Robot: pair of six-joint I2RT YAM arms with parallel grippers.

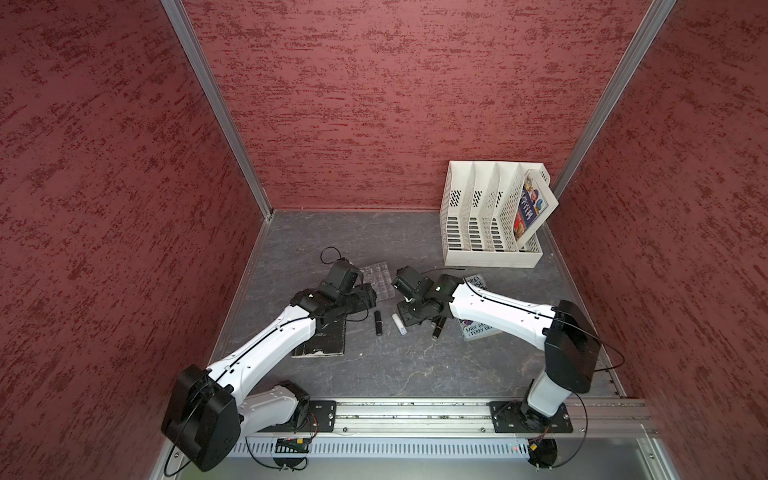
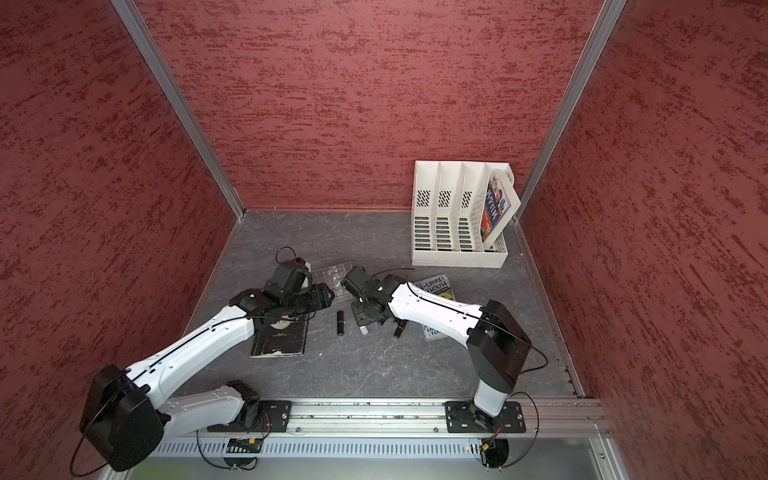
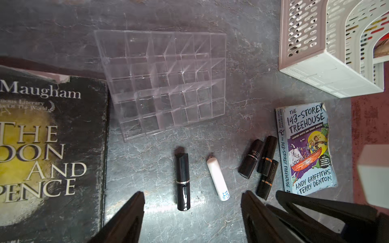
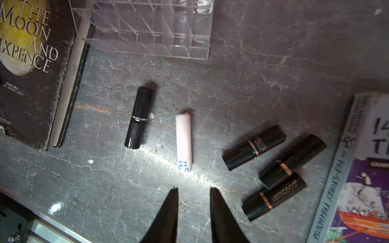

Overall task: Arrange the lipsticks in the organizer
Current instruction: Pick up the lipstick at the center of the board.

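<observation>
The clear organizer (image 3: 164,82) lies on the grey table, its cells without lipsticks in both wrist views (image 4: 151,27). Near it one black lipstick (image 3: 183,181) and the white lipstick (image 3: 217,178) lie flat side by side. Three more black lipsticks (image 4: 253,147) (image 4: 292,161) (image 4: 273,195) lie clustered beside a paperback. My left gripper (image 3: 192,196) hovers open over the lone black lipstick's end. My right gripper (image 4: 194,188) hangs just short of the white lipstick (image 4: 183,143). Its jaws are narrowed, with a clear gap and nothing between them.
A dark book (image 1: 320,336) lies under my left arm beside the organizer (image 1: 376,278). A treehouse paperback (image 3: 305,147) lies under my right arm. A white perforated file rack (image 1: 490,216) holding a book stands at the back right. Red walls enclose the table.
</observation>
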